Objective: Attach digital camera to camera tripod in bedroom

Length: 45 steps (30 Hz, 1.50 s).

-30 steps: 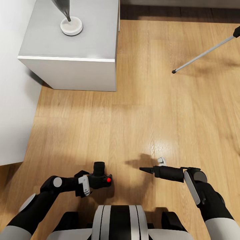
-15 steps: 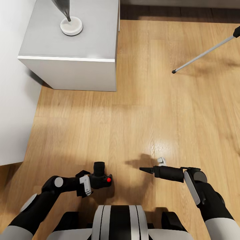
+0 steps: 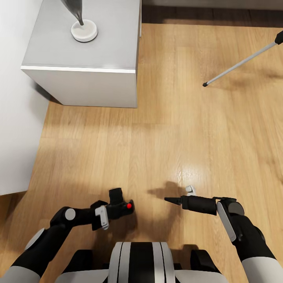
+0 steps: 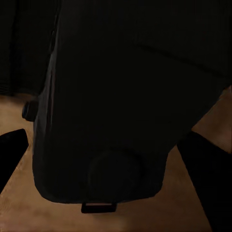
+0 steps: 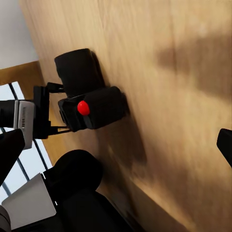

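Two arms: you have both low in the head view, over the wood floor (image 3: 173,129).
Left gripper (image 3: 114,210): lower left of centre; its jaws are clamped on the digital camera (image 3: 120,204).
Camera: held off the floor, lens barrel pointing toward the top of the frame, red button on the upper face. From the left wrist view its dark body (image 4: 121,96) sits close against the lens; from the right wrist view you see it (image 5: 89,94) side-on against the floor.
Right gripper (image 3: 169,200): lower right of centre, pointing toward the camera but apart from it; it carries nothing, and you cannot tell from these pictures whether its jaws are parted or closed.
Camera tripod: one silver leg with a black foot (image 3: 239,63) slants in at the upper right corner; the head is out of frame.
Nightstand (image 3: 102,51): grey box at the upper left, with a white round lamp base (image 3: 84,31) on it.
Step in hand: by my reading, carrying; the camera is picked up, the mount not yet reached.
Next move: you likely need to turn and roll toward the upper right, raise your view until the tripod head shows, then lift the camera above it, base down.
Risk: the leg's foot lies in your path; a bump could shift the tripod.
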Motion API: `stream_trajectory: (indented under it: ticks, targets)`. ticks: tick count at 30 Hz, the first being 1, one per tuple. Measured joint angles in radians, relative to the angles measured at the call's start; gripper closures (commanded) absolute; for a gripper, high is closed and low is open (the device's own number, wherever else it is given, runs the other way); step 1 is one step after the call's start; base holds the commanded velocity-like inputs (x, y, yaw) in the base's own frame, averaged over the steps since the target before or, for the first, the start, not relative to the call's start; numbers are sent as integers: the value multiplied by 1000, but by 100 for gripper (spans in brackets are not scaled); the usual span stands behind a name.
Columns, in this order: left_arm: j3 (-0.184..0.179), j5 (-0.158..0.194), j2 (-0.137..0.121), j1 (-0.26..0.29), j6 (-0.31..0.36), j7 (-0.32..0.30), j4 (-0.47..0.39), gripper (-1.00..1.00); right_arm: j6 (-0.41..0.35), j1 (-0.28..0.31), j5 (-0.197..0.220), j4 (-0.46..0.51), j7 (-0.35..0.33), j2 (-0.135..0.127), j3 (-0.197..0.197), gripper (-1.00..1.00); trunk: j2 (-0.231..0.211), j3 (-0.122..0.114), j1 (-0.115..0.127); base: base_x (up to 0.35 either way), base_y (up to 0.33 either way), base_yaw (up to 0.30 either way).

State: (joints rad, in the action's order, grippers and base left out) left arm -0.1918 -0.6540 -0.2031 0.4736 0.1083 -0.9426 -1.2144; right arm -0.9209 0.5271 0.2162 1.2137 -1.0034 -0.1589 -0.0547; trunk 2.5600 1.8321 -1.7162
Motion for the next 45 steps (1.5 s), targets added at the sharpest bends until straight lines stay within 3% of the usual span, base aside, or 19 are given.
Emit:
stream_trajectory:
  ticks: [5,9,10,11,12,13,15,18,20,24,28,29,36,37,39,43,44,45]
  targets:
    - [5,-2,-1,0,0,0,-43,100,0,0,0,0,1,0,0,-100,0,0,0,0,0,0]
    - [8,3,-1,0,6,-7,-133,100,1,0,0,0,1,0,0,-100,0,0,0,0,0,0]
    - [63,211,-3,0,5,-11,-161,100,3,0,-1,0,9,0,-1,-100,0,0,0,0,0,0]
    - [66,302,-3,0,7,-12,-311,100,3,0,-1,0,10,0,-1,-100,0,0,0,0,0,0]
    - [69,353,-4,0,9,-11,-350,100,3,0,-1,0,12,0,0,-100,0,0,0,0,0,0]
    - [82,410,-5,0,13,-9,-306,100,3,0,-1,0,16,1,1,-100,0,0,0,0,0,0]
    - [97,479,-3,0,20,-8,-301,100,3,0,-3,0,21,3,1,-100,0,0,0,0,0,0]
    - [105,536,-4,0,27,-8,-299,100,3,0,-5,0,25,4,1,-100,0,0,0,0,0,0]
    - [110,601,-4,0,32,-10,-298,100,3,0,-6,0,28,6,2,-100,0,0,0,0,0,0]
    - [113,654,-3,0,33,-11,-294,100,3,0,-7,0,30,7,2,-100,0,0,0,0,0,0]
    - [117,730,1,0,43,-11,-288,100,3,0,-7,0,31,8,2,-100,0,0,0,0,0,0]
    - [118,774,3,0,56,-10,-285,100,3,0,-7,0,31,8,2,-100,0,0,0,0,0,0]
    - [119,951,6,0,139,-7,-261,100,3,0,-7,0,32,8,2,-100,0,0,0,0,0,0]
    - [119,993,6,0,153,-7,-257,100,3,0,-7,0,32,8,2,-100,0,0,0,0,0,0]
    - [119,1044,7,0,166,-7,-254,100,3,0,-7,0,32,8,2,-100,0,0,0,0,0,0]
    - [120,1094,12,0,171,7,-246,100,3,0,-8,0,32,8,2,-100,0,0,0,0,0,0]
    - [120,1121,20,0,172,27,-234,100,3,0,-8,0,32,9,2,-100,0,0,0,0,0,0]
    - [119,1196,47,0,176,86,-210,100,3,0,-8,0,32,9,2,-100,0,0,0,0,0,0]
